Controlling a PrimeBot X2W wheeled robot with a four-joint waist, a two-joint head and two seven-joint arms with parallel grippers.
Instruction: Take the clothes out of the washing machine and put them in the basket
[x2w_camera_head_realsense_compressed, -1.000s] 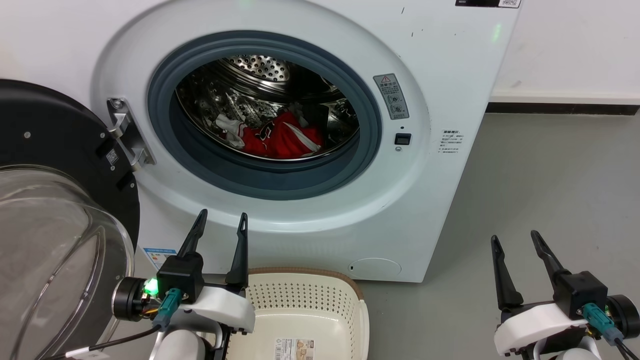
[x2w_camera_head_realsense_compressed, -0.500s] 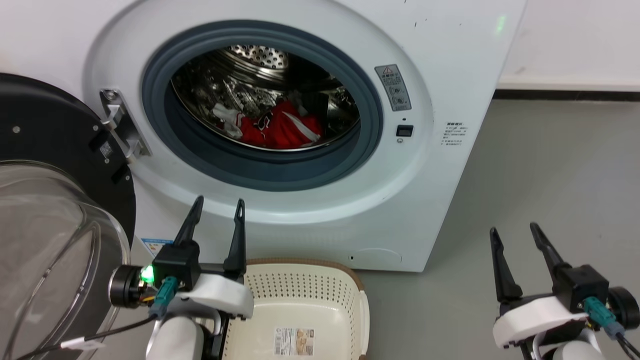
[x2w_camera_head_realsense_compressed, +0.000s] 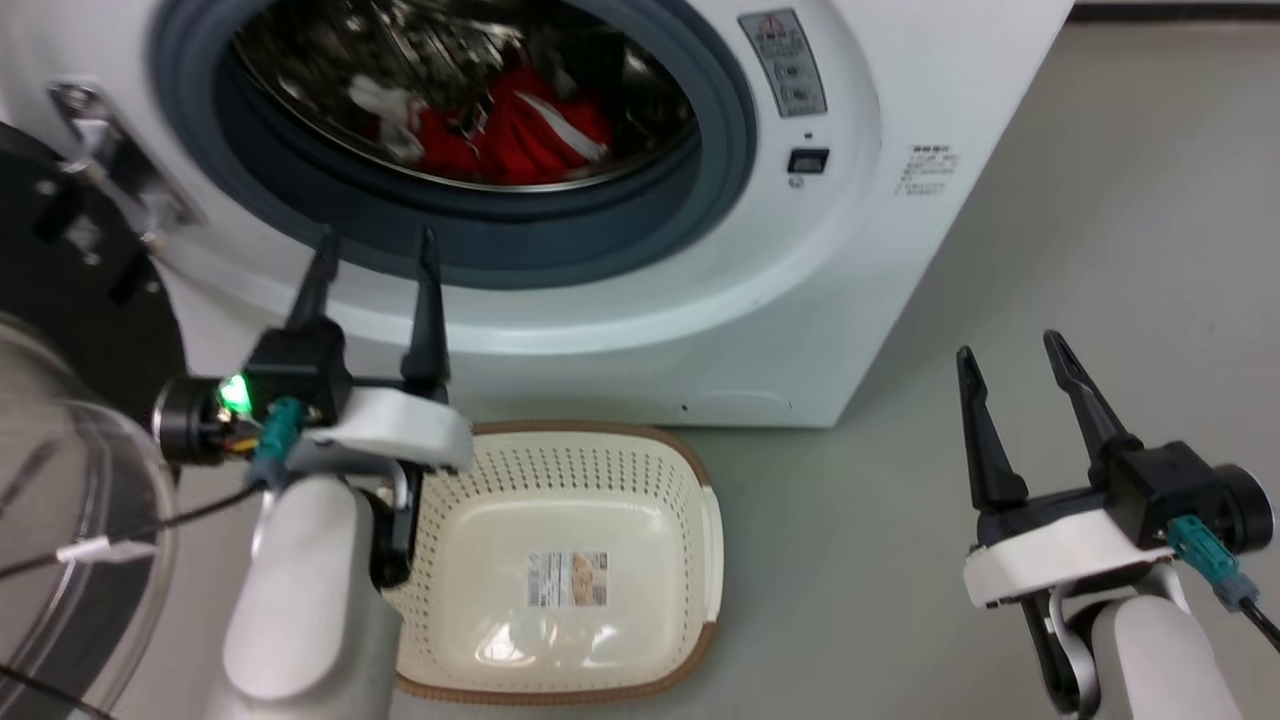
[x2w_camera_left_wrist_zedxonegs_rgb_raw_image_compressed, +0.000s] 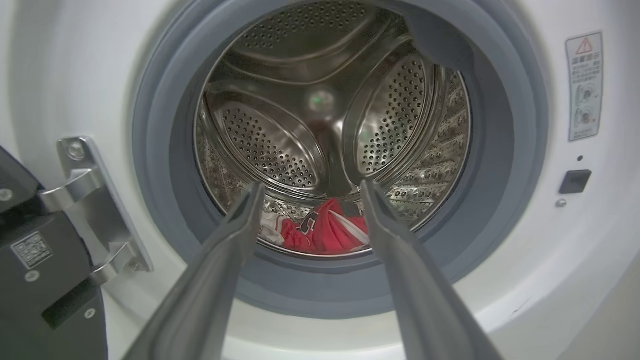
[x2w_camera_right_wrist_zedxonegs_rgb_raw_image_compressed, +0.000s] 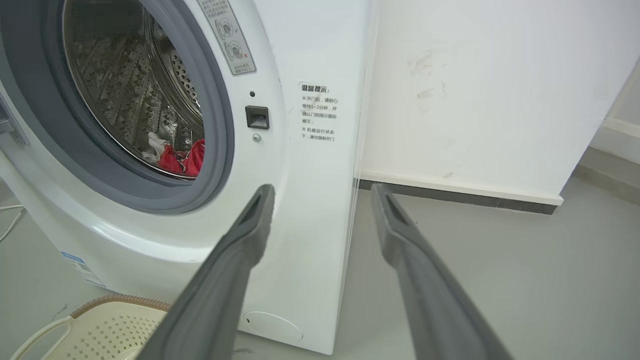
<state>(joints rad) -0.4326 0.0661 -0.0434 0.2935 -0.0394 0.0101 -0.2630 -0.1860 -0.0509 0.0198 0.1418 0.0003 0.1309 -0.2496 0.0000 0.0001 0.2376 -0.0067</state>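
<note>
The white washing machine (x2w_camera_head_realsense_compressed: 880, 250) stands with its porthole uncovered, and the red clothes (x2w_camera_head_realsense_compressed: 500, 135) with white trim lie low in its steel drum. The left wrist view looks straight into the drum at the clothes (x2w_camera_left_wrist_zedxonegs_rgb_raw_image_compressed: 327, 232); the right wrist view catches a bit of the clothes (x2w_camera_right_wrist_zedxonegs_rgb_raw_image_compressed: 182, 160). My left gripper (x2w_camera_head_realsense_compressed: 375, 245) is open just below the grey rim, outside the drum, holding nothing. My right gripper (x2w_camera_head_realsense_compressed: 1010, 350) is open over the floor to the machine's right. The cream basket (x2w_camera_head_realsense_compressed: 700, 520) sits on the floor in front of the machine, with nothing in it but a label.
The swung-out door (x2w_camera_head_realsense_compressed: 60, 500), black frame and clear dome, stands at my left beside the left arm. Its metal hinge (x2w_camera_left_wrist_zedxonegs_rgb_raw_image_compressed: 85, 185) sits left of the porthole. A white wall (x2w_camera_right_wrist_zedxonegs_rgb_raw_image_compressed: 480, 90) with a dark skirting rises right of the machine, above grey floor (x2w_camera_head_realsense_compressed: 1100, 200).
The head camera has tilted down, so the machine sits higher in the picture and more of the basket shows. The left gripper has moved closer to the porthole rim. Both grippers stay open.
</note>
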